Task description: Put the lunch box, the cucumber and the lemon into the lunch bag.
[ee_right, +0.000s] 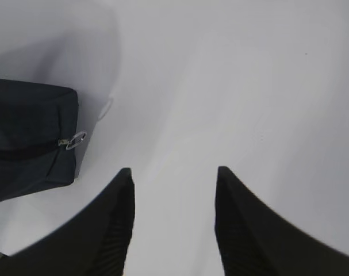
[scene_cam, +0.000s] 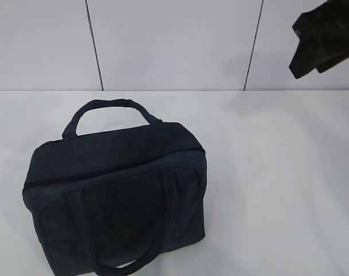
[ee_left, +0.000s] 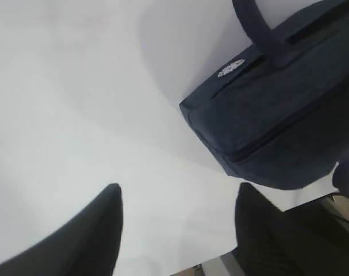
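Observation:
The dark navy lunch bag (scene_cam: 117,195) stands on the white table at the lower left, its top zipper drawn shut and both handles loose. The lunch box, the cucumber and the lemon are out of view. In the left wrist view my left gripper (ee_left: 179,188) hangs open over bare table, with the lunch bag (ee_left: 277,115) to its upper right. My right gripper (ee_right: 174,170) is open too, with nothing between its fingers. To its left lies the bag's end (ee_right: 25,138) with the metal ring pull (ee_right: 76,140). A dark part of the right arm (scene_cam: 323,34) shows at the exterior view's top right.
The white table (scene_cam: 277,172) stretches to the right of the bag, backed by a pale panelled wall (scene_cam: 174,40). The table's near edge (ee_left: 220,261) shows below the left gripper's fingers.

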You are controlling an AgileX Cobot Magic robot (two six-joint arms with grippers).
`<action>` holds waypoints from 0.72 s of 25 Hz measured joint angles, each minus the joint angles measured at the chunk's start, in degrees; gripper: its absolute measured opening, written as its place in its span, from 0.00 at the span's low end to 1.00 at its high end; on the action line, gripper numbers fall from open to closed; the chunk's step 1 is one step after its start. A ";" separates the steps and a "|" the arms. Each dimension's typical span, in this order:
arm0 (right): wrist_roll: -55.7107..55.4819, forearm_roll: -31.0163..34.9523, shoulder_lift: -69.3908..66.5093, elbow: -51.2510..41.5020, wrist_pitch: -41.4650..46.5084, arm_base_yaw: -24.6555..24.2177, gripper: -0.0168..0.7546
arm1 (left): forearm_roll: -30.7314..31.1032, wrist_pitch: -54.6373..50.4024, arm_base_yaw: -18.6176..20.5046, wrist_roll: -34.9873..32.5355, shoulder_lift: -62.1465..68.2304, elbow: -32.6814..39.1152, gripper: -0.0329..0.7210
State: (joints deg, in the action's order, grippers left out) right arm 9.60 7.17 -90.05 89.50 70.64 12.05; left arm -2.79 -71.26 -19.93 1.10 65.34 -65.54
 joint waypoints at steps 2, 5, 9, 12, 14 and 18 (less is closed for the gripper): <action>-0.12 0.00 3.46 -3.22 0.22 0.00 0.46 | 0.43 -0.08 0.00 0.10 -2.69 1.58 0.63; -0.12 0.00 8.86 -8.45 0.47 0.00 0.46 | 0.91 -0.34 0.00 0.19 -7.59 3.06 0.63; -0.12 0.00 17.21 -14.91 0.68 0.00 0.46 | 0.99 -0.56 0.00 0.19 -15.00 4.35 0.63; -0.12 0.00 23.23 -19.25 0.89 0.00 0.46 | 0.76 -0.66 0.00 0.19 -20.77 5.74 0.62; -0.12 0.00 27.21 -21.51 0.89 0.00 0.46 | 0.34 -0.81 0.00 0.19 -24.69 6.80 0.61; -0.24 0.00 35.30 -25.11 0.99 0.00 0.46 | -0.08 -1.08 0.00 0.19 -30.57 9.81 0.60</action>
State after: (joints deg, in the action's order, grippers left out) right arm 9.35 7.17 -54.75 64.39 71.63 12.05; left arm -2.87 -72.34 -19.93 1.28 34.78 -55.73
